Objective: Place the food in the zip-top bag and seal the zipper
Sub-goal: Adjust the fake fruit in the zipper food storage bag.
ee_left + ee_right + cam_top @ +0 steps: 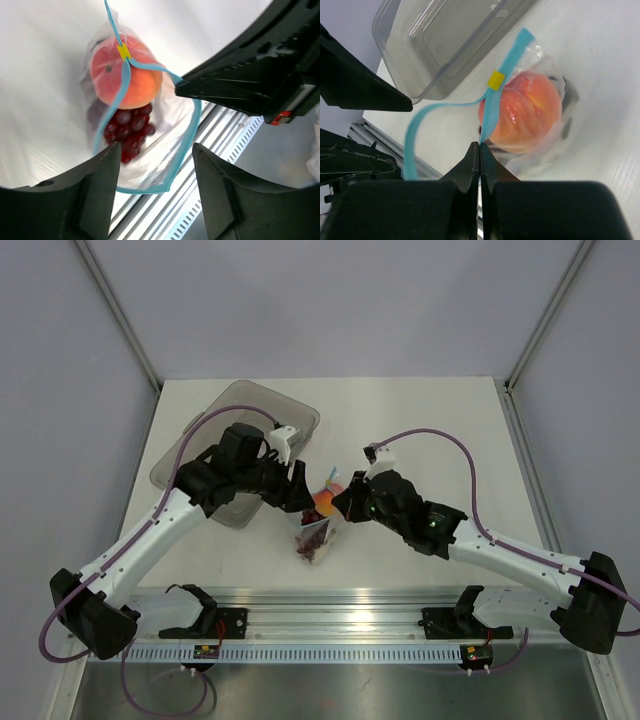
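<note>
The clear zip-top bag (pixel 317 528) hangs from my right gripper over the table's middle and holds the orange-red peach (pixel 326 503) and the dark red grapes (pixel 314 540). In the left wrist view the peach (pixel 127 75) sits above the grapes (pixel 127 132). The teal zipper (pixel 119 95) gapes open below a yellow slider (pixel 123 51). My left gripper (pixel 155 170) is open, with the bag's mouth edge between its fingers and untouched. My right gripper (pixel 480 145) is shut on the zipper strip (pixel 492 107), below the slider (pixel 495 80) and beside the peach (pixel 522 117).
A large translucent grey tray (pixel 238 440) stands at the back left, partly under my left arm, and shows in the right wrist view (pixel 445 40). The aluminium rail (pixel 330 625) runs along the near edge.
</note>
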Controlling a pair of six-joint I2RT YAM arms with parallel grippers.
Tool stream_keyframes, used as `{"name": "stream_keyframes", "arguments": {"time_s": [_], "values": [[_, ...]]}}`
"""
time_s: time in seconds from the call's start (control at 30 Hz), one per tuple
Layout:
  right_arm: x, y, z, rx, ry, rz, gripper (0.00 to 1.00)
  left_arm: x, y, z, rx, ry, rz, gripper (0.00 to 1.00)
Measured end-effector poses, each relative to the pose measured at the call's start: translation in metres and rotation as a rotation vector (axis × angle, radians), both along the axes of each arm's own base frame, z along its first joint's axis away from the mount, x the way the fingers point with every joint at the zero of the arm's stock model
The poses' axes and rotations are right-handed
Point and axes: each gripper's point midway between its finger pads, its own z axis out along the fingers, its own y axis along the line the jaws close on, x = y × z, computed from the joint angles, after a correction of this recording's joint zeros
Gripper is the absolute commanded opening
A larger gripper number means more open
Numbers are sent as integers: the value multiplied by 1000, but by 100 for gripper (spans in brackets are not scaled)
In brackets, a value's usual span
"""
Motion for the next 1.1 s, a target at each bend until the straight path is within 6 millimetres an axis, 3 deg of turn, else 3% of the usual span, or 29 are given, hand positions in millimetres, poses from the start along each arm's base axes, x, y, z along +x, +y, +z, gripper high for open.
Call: {"name": "stream_keyframes", "arguments": {"time_s": [0.13, 0.33, 0.7, 1.1], "values": [[0, 0, 0, -2, 0, -2, 0, 5, 2, -3, 9, 7, 23, 69], [-1, -2, -4, -13, 7, -3, 0, 11, 1, -8, 24, 2, 32, 56], [-1, -3, -7, -19, 11, -2, 0, 12, 1, -39, 62, 50, 24, 60], [-1, -3, -7, -19, 12, -2, 0, 25, -7, -66, 95, 69, 16, 54]]}}
